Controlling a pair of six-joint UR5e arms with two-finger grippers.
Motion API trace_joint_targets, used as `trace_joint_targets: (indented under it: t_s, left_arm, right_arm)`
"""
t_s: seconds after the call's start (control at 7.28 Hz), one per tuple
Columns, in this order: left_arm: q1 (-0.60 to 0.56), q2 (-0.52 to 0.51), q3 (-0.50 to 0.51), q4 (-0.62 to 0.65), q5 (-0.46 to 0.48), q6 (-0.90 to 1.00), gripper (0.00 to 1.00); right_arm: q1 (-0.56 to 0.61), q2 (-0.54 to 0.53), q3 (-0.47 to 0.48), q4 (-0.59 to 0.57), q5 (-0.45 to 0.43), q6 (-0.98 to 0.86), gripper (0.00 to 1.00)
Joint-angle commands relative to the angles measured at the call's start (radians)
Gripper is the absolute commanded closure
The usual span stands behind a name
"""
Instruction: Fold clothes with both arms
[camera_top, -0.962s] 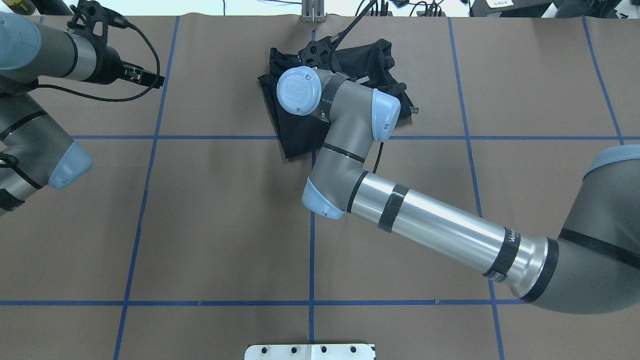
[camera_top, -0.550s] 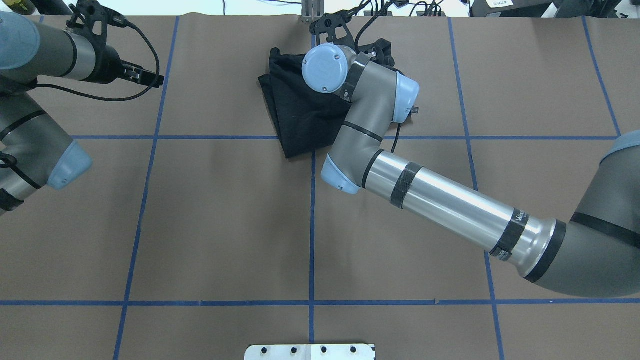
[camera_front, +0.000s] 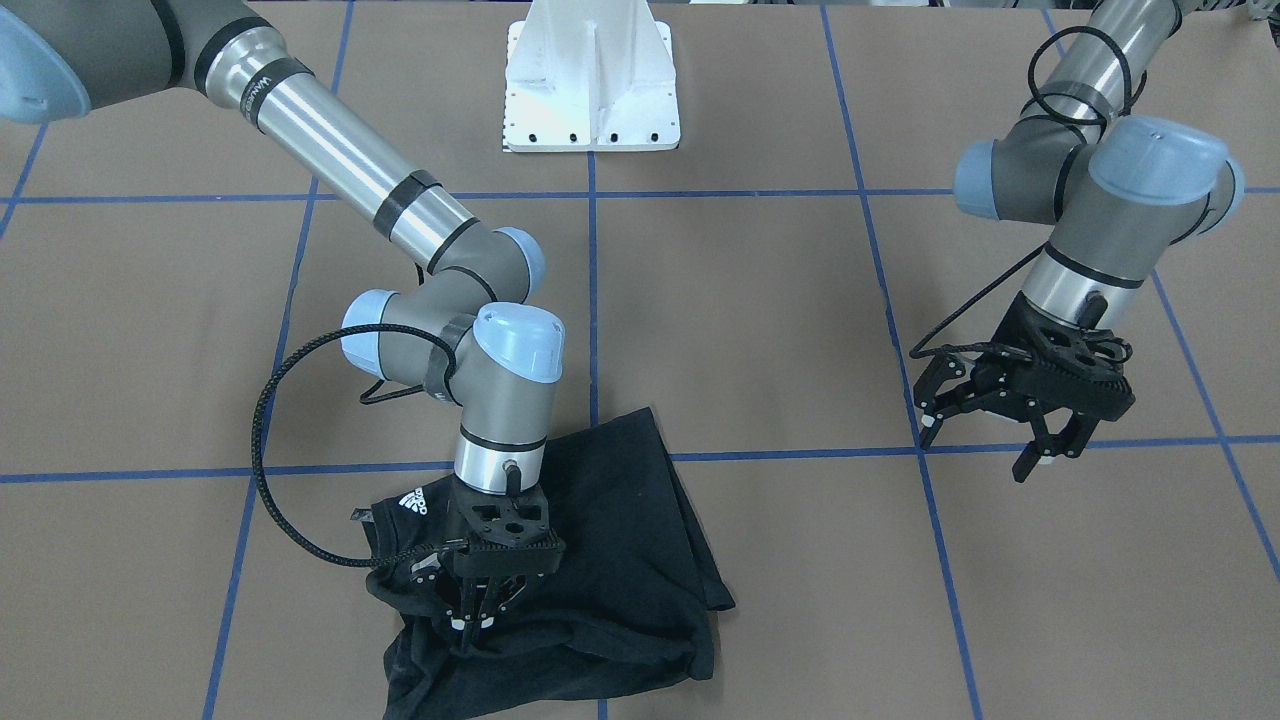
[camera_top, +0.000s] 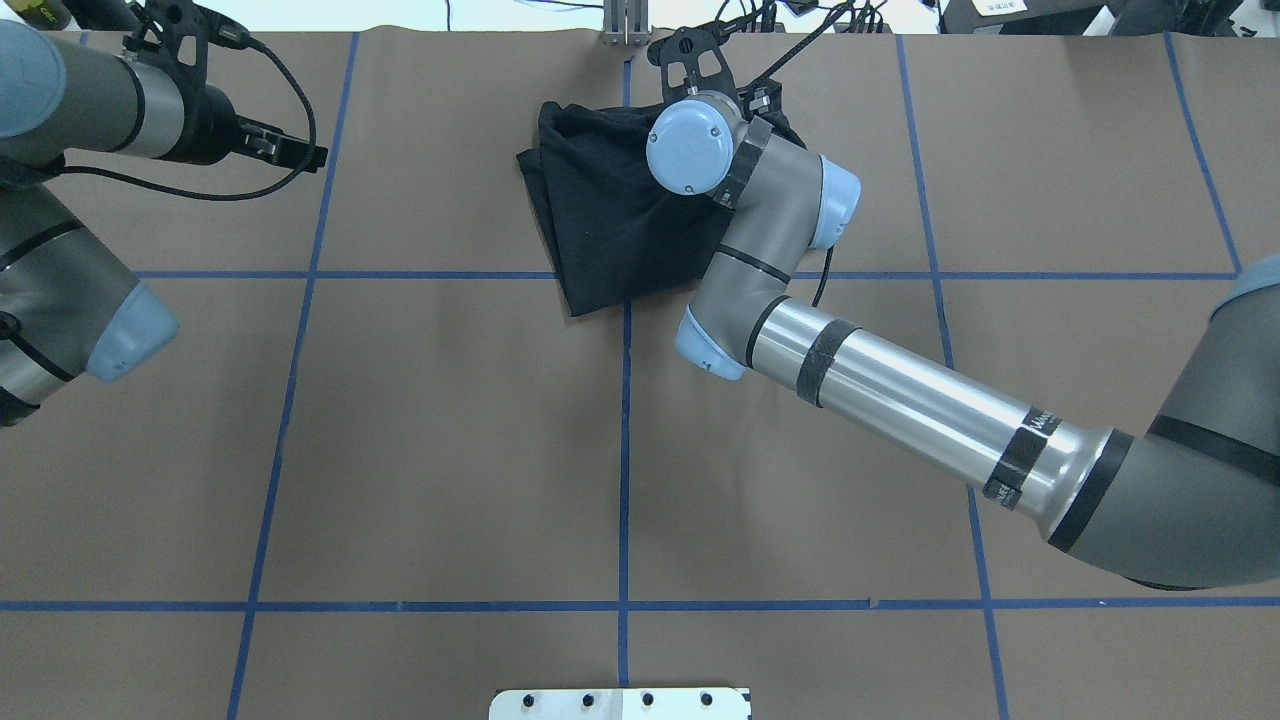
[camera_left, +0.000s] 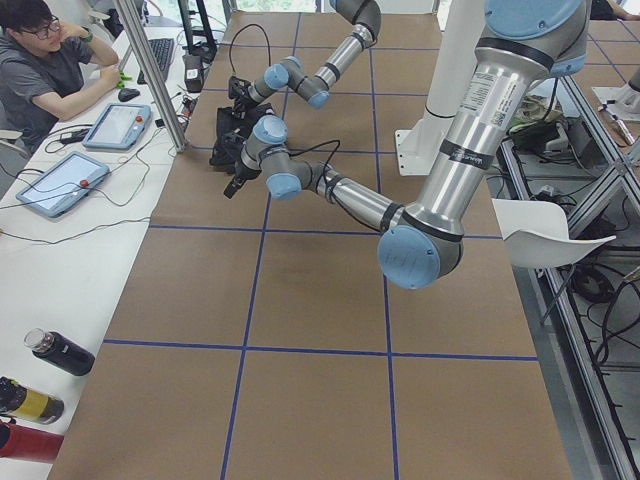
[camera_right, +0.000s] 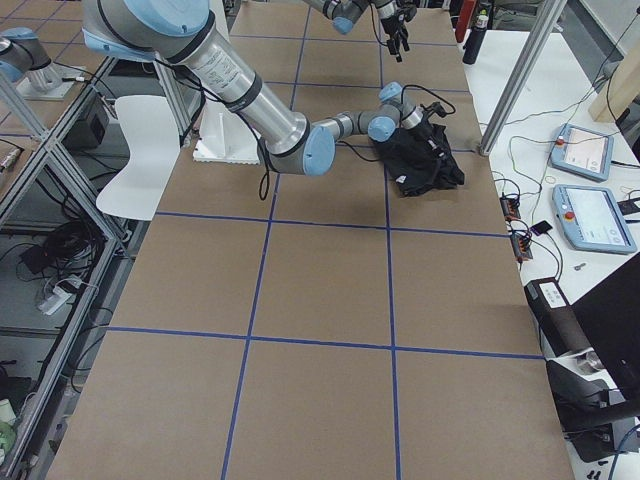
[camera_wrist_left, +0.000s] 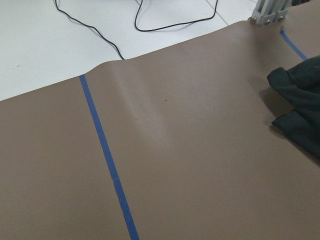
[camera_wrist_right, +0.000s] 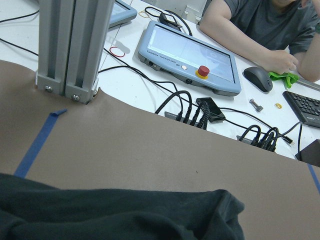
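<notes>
Black T-shirt (camera_front: 620, 520) lies crumpled in soft folds at the far middle of my brown paper table (camera_front: 760, 320). My right gripper (camera_front: 470, 615) looks clenched on its bunched fabric, though folds half hide it; my left gripper (camera_front: 985, 448) hangs spread, well apart.

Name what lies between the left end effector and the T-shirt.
Only bare table cover and blue tape separate left end effector from T-shirt; front-facing view.

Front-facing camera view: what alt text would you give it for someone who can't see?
The robot's right gripper pinches a crumpled black T-shirt on a brown table marked with blue tape lines. Its left gripper hangs open above the table, apart from the shirt; a white mounting block stands at the back.
</notes>
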Motion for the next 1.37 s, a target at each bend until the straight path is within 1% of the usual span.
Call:
trace_joint_targets:
  t_s: [0.0,0.14,0.27,0.41,0.55,0.69,0.82,0.96,1.1,1.24]
  left_arm:
    - [-0.001,0.001,-0.005,0.000,0.001,0.000,0.00]
    - [-0.001,0.010,-0.017,0.000,0.001,0.000,0.00]
    - [-0.001,0.024,-0.036,0.000,0.001,0.000,0.00]
    - [0.001,0.035,-0.050,0.006,-0.001,0.001,0.00]
    - [-0.001,0.037,-0.076,0.055,-0.031,0.015,0.00]
    - [-0.008,0.035,-0.114,0.139,-0.033,0.065,0.00]
    - [-0.034,0.035,-0.152,0.229,-0.032,0.175,0.00]
    - [-0.072,0.035,-0.200,0.344,-0.033,0.287,0.00]
    - [-0.142,0.035,-0.255,0.473,-0.054,0.378,0.00]
    - [-0.210,0.037,-0.260,0.559,-0.128,0.417,0.00]
  right_arm:
    - [0.023,0.028,-0.008,0.009,0.040,0.040,0.00]
    - [0.059,0.053,-0.003,-0.027,0.141,0.057,0.00]
    - [0.100,0.070,0.050,-0.168,0.260,0.051,0.00]
    - [0.152,0.064,0.151,-0.341,0.430,0.038,0.00]
    - [0.186,0.050,0.228,-0.479,0.539,0.001,0.00]
    - [0.226,-0.047,0.362,-0.588,0.630,-0.107,0.00]
    - [0.277,-0.215,0.552,-0.615,0.699,-0.187,0.00]
    - [0.327,-0.381,0.705,-0.614,0.800,-0.223,0.00]
    - [0.367,-0.525,0.825,-0.617,0.833,-0.354,0.00]
    - [0.413,-0.633,0.886,-0.615,0.878,-0.442,0.00]
